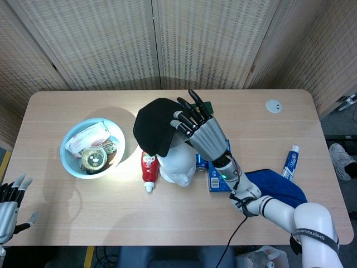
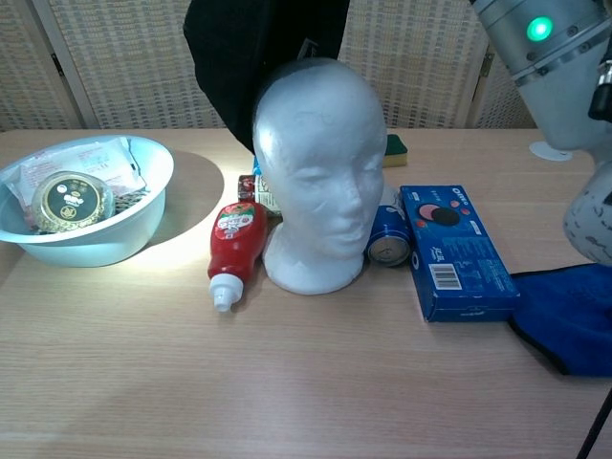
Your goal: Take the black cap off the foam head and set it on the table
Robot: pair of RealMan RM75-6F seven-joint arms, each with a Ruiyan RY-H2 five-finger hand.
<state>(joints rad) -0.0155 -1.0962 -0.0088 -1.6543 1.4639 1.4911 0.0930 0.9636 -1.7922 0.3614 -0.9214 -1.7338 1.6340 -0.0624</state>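
Note:
The black cap (image 1: 155, 127) hangs above and behind the white foam head (image 1: 175, 165), gripped by my right hand (image 1: 199, 133). In the chest view the cap (image 2: 256, 53) sits up at the top edge, lifted clear of the crown of the foam head (image 2: 317, 172), which stands upright mid-table. The right forearm (image 2: 553, 67) fills the upper right there. My left hand (image 1: 10, 202) rests off the table's near left corner, fingers apart and holding nothing.
A light blue bowl (image 1: 71, 162) with packets and a tin stands left. A red ketchup bottle (image 1: 148, 170) lies beside the head. A blue cookie box (image 2: 453, 249), a can (image 2: 389, 236), a blue cloth (image 2: 566, 316) and a toothpaste tube (image 1: 290, 161) lie right.

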